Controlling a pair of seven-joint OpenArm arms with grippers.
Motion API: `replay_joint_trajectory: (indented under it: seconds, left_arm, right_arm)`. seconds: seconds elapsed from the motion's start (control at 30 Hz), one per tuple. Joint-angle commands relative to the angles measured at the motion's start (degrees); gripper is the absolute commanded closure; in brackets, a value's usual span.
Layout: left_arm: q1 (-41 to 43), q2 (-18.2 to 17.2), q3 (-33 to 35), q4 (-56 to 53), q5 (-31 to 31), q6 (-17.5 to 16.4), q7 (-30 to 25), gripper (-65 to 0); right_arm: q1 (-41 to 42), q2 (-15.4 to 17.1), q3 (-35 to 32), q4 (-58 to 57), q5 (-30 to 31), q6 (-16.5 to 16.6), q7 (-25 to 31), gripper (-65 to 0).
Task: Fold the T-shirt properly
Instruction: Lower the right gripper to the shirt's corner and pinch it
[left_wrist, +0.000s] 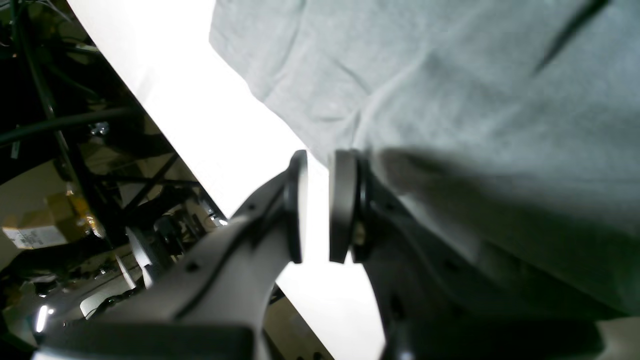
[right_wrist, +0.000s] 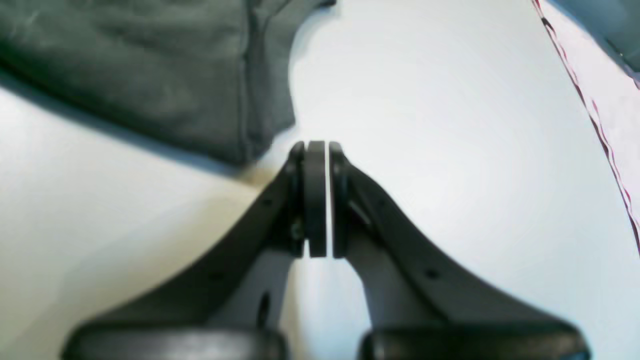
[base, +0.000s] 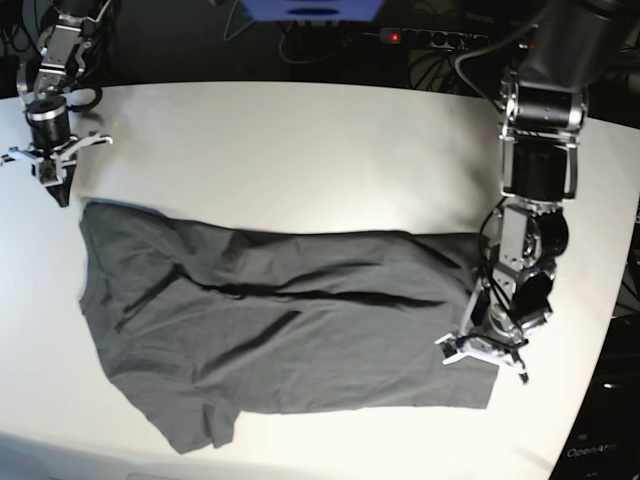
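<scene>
The dark grey T-shirt (base: 280, 320) lies spread and wrinkled across the white table (base: 300, 150), its hem side to the right. My left gripper (base: 485, 355) hovers at the shirt's lower right corner. In the left wrist view that gripper (left_wrist: 322, 165) is all but shut: a narrow gap with only white table showing in it, and the T-shirt (left_wrist: 450, 100) just to its right. My right gripper (base: 58, 188) points down just above the shirt's upper left corner. In the right wrist view it (right_wrist: 320, 147) is shut and empty, beside the cloth's edge (right_wrist: 150, 65).
The table's edge runs close by the left gripper, with a dark frame and boxes (left_wrist: 35, 230) beyond it. A power strip (base: 430, 38) and cables lie past the far edge. A red-and-white cord (right_wrist: 590, 110) runs along the table's edge to the right of the right gripper.
</scene>
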Motion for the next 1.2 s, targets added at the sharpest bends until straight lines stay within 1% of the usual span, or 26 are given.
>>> replay_joint_trajectory:
  seconds: [0.0, 0.13, 0.27, 0.33, 0.37, 0.43, 0.53, 0.57, 0.63, 0.67, 0.77, 0.83, 0.87, 0.97, 1.17]
  left_arm:
    - [-2.4, 0.6, -0.2, 0.7, 0.6, 0.7, -0.3, -6.5]
    - [-3.2, 1.3, -0.3, -1.0, 0.6, 0.7, -0.2, -6.6]
    - [-2.9, 1.1, -0.5, 0.5, 0.6, 0.7, -0.1, -6.6]
    - [0.0, 0.7, -0.8, 2.4, 0.6, 0.7, 1.1, -6.5]
    - [1.7, -0.2, -1.4, 4.3, 0.6, 0.7, 1.6, -6.5]
    - [4.4, -1.1, -2.8, 7.7, 0.2, 0.7, 1.4, -6.4]
    - [7.2, -1.0, -5.9, 12.7, 0.1, 0.7, 1.9, -6.4]
    - [8.9, -0.8, -8.0, 15.3, 0.0, 0.7, 2.0, -6.2]
    - [11.2, 1.5, -12.0, 19.3, 0.0, 0.7, 1.7, -6.2]
    - [11.9, 2.6, -13.9, 20.5, 0.1, 0.7, 1.6, -6.2]
    - [12.5, 4.8, -16.9, 22.0, 0.6, 0.7, 1.5, -6.2]
    - [12.5, 5.8, -17.5, 22.3, 0.6, 0.7, 2.0, -6.2]
    - [12.8, 6.0, -17.6, 22.3, 0.6, 0.7, 2.1, -6.2]
    - [14.8, 6.2, -17.6, 22.5, 0.6, 0.7, 2.1, -6.2]
    - [17.1, 6.3, -17.5, 21.9, 0.3, 0.7, 2.1, -6.2]
  right_arm:
    - [0.2, 0.9, 0.3, 1.1, 0.7, -0.5, 1.5, -1.3]
    - [0.2, 0.9, 0.3, 1.1, 0.7, -0.5, 1.5, -1.3]
    - [0.1, 1.1, 0.4, 1.2, 0.7, -0.5, 1.5, -1.3]
    - [0.1, 1.2, 0.4, 1.6, 0.7, -0.5, 1.5, -1.3]
    - [0.1, 1.2, 0.4, 2.4, 0.7, -0.5, 1.3, -1.2]
    - [0.1, 1.3, 0.4, 4.3, 0.7, -0.5, 1.1, -0.9]
    - [0.2, 1.1, 0.0, 7.3, 0.7, -0.2, 1.0, -0.9]
    - [0.2, 1.0, 0.0, 8.0, 0.7, 1.3, 1.0, -0.9]
    - [0.7, 0.7, 0.4, 8.6, 0.8, 7.0, 1.0, -0.7]
    - [1.0, 0.4, 0.4, 8.6, 0.8, 9.0, 1.0, -0.7]
    - [3.3, -1.1, 0.4, 8.7, 0.8, 13.4, 0.8, -0.7]
    - [4.1, -1.6, 0.4, 8.7, 0.8, 15.7, -1.5, -0.7]
    - [4.7, -1.7, 0.4, 8.7, 0.8, 16.4, -2.5, -0.7]
    - [5.4, -1.7, 0.1, 8.7, 0.8, 16.6, -4.3, -0.7]
    - [7.3, -1.7, 0.1, 8.4, 0.8, 16.6, -5.1, -0.7]
